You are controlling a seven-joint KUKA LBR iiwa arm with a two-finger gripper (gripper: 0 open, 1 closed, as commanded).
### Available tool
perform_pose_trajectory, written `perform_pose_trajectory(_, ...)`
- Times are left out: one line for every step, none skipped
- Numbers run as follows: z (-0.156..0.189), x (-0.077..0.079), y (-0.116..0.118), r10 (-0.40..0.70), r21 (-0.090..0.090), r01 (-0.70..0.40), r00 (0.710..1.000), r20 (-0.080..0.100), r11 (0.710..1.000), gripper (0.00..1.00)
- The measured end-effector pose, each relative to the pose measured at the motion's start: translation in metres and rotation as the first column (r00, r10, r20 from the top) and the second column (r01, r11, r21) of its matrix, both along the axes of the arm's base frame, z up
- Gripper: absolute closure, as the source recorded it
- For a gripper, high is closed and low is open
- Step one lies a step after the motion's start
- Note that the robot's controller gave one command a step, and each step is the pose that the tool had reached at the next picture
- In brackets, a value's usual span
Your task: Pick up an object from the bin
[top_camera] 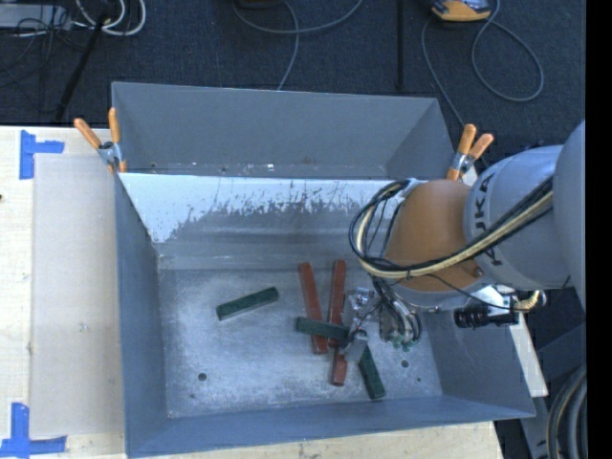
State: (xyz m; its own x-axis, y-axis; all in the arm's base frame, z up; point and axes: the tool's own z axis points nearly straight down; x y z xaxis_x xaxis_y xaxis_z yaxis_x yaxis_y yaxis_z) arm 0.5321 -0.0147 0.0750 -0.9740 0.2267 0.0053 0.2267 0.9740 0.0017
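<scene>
My gripper [371, 319] is low in the right part of the bin, under the orange wrist cover. It hangs at the right end of a small pile of bars. Two red-brown bars [308, 299] [338, 295] lie side by side just left of it. A dark green bar [319, 328] lies across them, and its right end reaches the gripper. Below the gripper lies another dark green bar [371, 376], beside the lower end of a red-brown bar [339, 368]. Where the bars meet the gripper is partly hidden by it.
A single dark green bar [247, 303] lies apart on the bin floor, left of the pile. The arm and its cables cover the bin's right wall.
</scene>
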Motion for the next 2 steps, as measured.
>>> perform_pose_trajectory(0.05, -0.053, -0.047, 0.057, -0.005, -0.057, 0.998, 0.002, 0.998, 1.0)
perform_pose_trajectory(0.139, -0.016, -0.071, 0.08, -0.007, -0.08, 0.997, 0.015, 0.997, 1.0)
